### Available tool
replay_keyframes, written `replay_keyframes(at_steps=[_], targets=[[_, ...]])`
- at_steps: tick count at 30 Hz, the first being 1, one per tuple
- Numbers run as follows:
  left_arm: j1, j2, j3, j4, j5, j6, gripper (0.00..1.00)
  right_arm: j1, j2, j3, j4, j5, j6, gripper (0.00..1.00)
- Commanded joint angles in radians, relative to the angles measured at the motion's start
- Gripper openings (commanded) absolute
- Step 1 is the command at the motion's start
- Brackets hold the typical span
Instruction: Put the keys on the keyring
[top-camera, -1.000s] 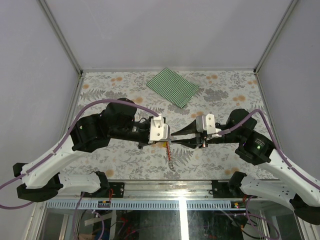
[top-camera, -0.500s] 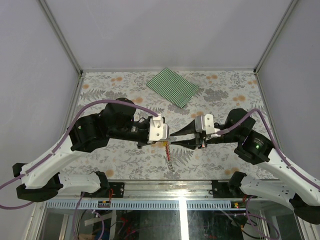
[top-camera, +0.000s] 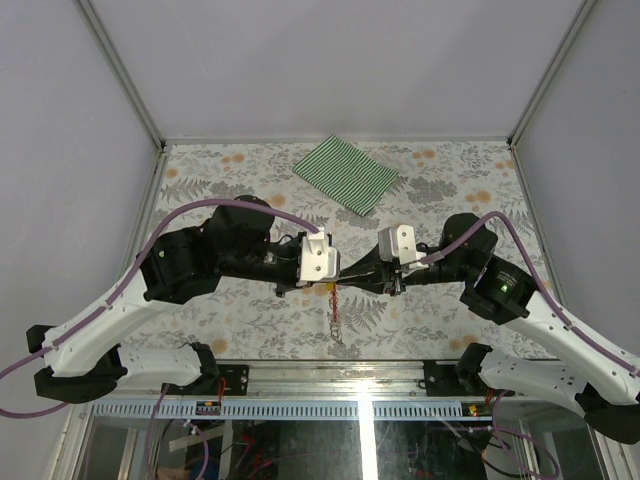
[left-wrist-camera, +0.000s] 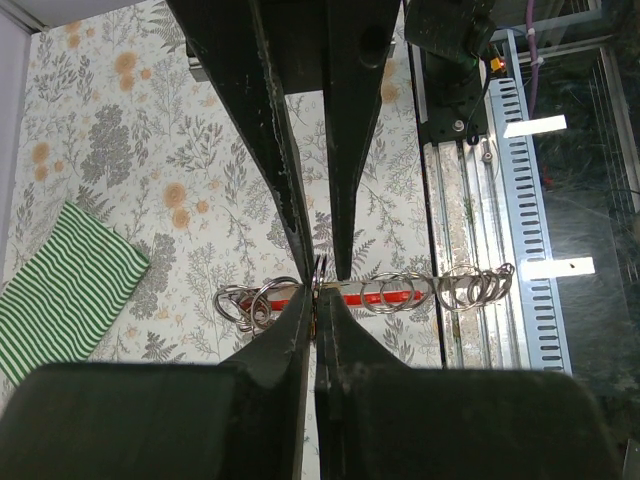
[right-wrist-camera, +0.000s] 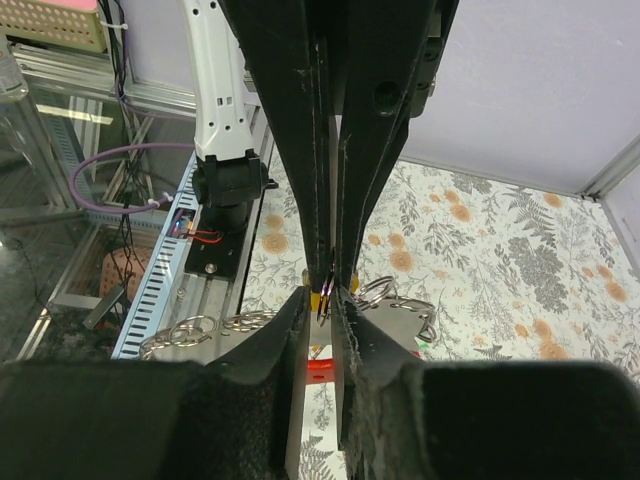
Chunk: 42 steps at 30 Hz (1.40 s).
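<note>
While fully shut, pinched thin silver keyring (left-wrist-camera: 380, 297) loop with left gripper (left-wrist-camera: 315, 300). Showed right gripper (right-wrist-camera: 320, 300) barely parted, hold unclear.

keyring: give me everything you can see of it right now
The keyring is a thin red strap with silver wire rings bunched at both ends, metal by its shine. It runs straight across the left wrist view, over the floral table. The left end effector is shut on its middle; the right end effector meets it there, grip unclear.
</note>
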Motion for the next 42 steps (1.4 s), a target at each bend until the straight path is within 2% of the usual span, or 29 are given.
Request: replay_keyframes(at_steps=[1, 7, 10, 13, 18, 22, 23, 35, 39, 42], targets=[[-0.004, 0.001, 0.045, 0.037, -0.003, 0.006, 0.0, 0.002, 0.001, 0.021, 0.064, -0.02, 0.013, 0.2], [-0.004, 0.002, 0.048, 0.039, -0.004, 0.004, 0.0, 0.002, 0.001, 0.01, 0.074, -0.024, 0.02, 0.23], [-0.005, 0.003, 0.05, 0.038, -0.003, 0.003, 0.0, 0.002, 0.005, 0.007, 0.077, -0.021, 0.023, 0.15], [-0.004, 0.0, 0.053, 0.039, -0.003, 0.003, 0.0, 0.002, 0.008, 0.009, 0.076, 0.0, 0.026, 0.02], [-0.004, -0.03, 0.015, 0.091, -0.008, -0.025, 0.01, 0.002, 0.001, 0.041, 0.044, 0.07, 0.03, 0.0], [-0.005, -0.094, -0.065, 0.202, -0.014, -0.073, 0.23, 0.003, -0.024, 0.056, 0.055, 0.072, 0.042, 0.0], [-0.006, -0.114, -0.086, 0.235, -0.015, -0.088, 0.26, 0.003, -0.028, 0.059, 0.055, 0.071, 0.045, 0.0], [-0.004, -0.251, -0.295, 0.503, -0.042, -0.227, 0.32, 0.002, -0.06, 0.037, 0.131, 0.083, 0.12, 0.0], [-0.004, -0.271, -0.333, 0.542, -0.06, -0.242, 0.36, 0.002, -0.065, 0.033, 0.155, 0.079, 0.132, 0.0], [-0.004, -0.266, -0.333, 0.537, -0.056, -0.24, 0.34, 0.003, -0.068, 0.031, 0.165, 0.066, 0.137, 0.0]])
